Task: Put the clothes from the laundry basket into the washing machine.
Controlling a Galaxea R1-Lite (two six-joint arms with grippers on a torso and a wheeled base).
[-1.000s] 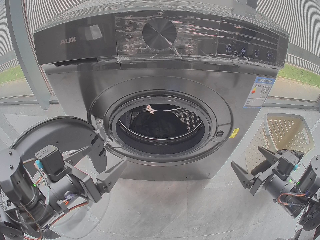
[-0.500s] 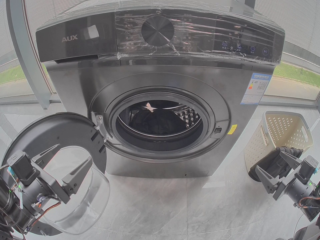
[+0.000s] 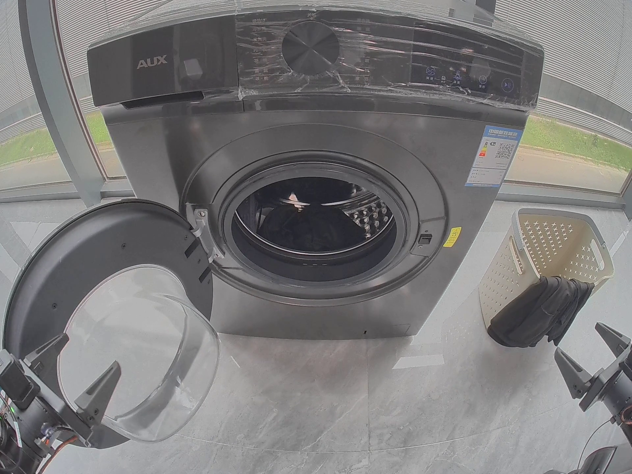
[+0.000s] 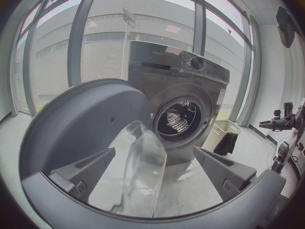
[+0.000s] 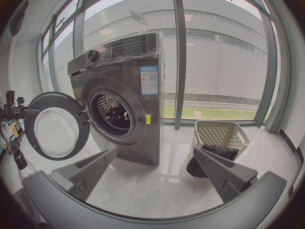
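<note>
- Head cam has shifted vs 1 s ago, so the washing machine [image 3: 316, 133] sits a bit higher in frame; the machine itself hasn't moved.
- L gripper [image 3: 92, 350] has pulled back from beside the drum opening to the low left corner, in front of the door [image 3: 99, 251].
- R gripper [image 3: 579, 339] has backed off from the laundry basket [image 3: 526, 232] to the low right edge, leaving the black garment [image 3: 536, 311] fully in sight.
- Count: 1 washer, 1 round door swung wide open on its left hinge, 1 cream basket, 1 black garment on the basket, 1 dark bundle [image 3: 309, 228] in the drum, 2 grippers.
- Basket stands on the floor just right of the washer. The garment hangs over its near rim, down the outer wall.
- Both arms low and wide apart, fingers pointing toward the washer. Jaws on both spread wide, gripping nothing.
</note>
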